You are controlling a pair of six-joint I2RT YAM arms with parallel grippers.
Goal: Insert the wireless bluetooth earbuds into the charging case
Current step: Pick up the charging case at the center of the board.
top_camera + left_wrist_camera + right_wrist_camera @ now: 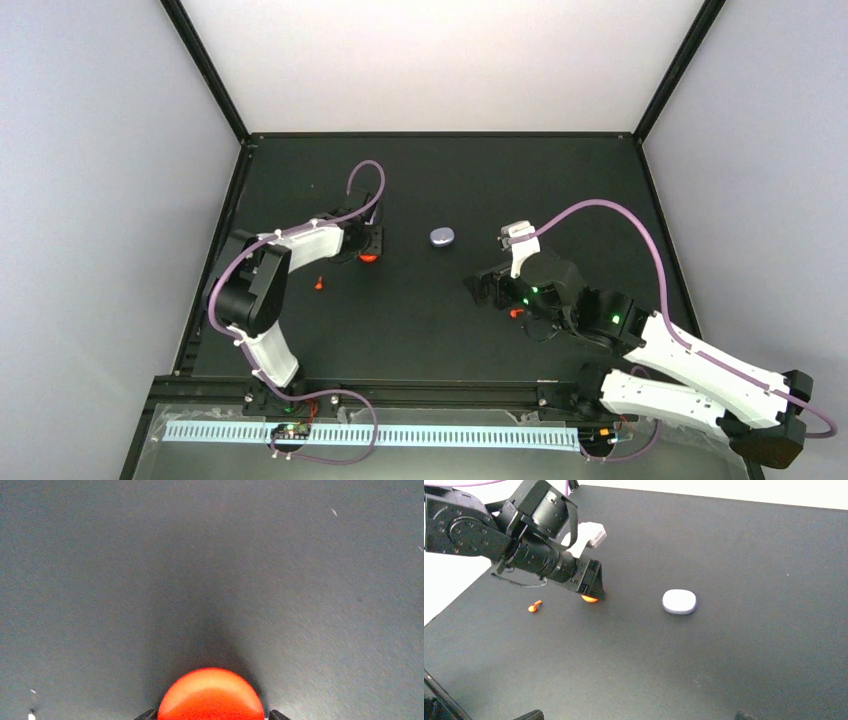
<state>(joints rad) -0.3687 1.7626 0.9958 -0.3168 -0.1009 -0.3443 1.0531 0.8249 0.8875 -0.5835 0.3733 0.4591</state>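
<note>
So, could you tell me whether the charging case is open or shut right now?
Shut: the charging case is the smooth red round thing at the left claw, no lid raised, no wells showing.

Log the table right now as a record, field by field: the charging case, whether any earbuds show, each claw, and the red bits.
charging case: lid shut, at the left claw, between its fingers
earbuds: two in view
left claw: down at the charging case, one finger on each side; grip unclear
right claw: open, empty, apart from the case
small red bits: the earbuds, loose on the table, one near each claw
</note>
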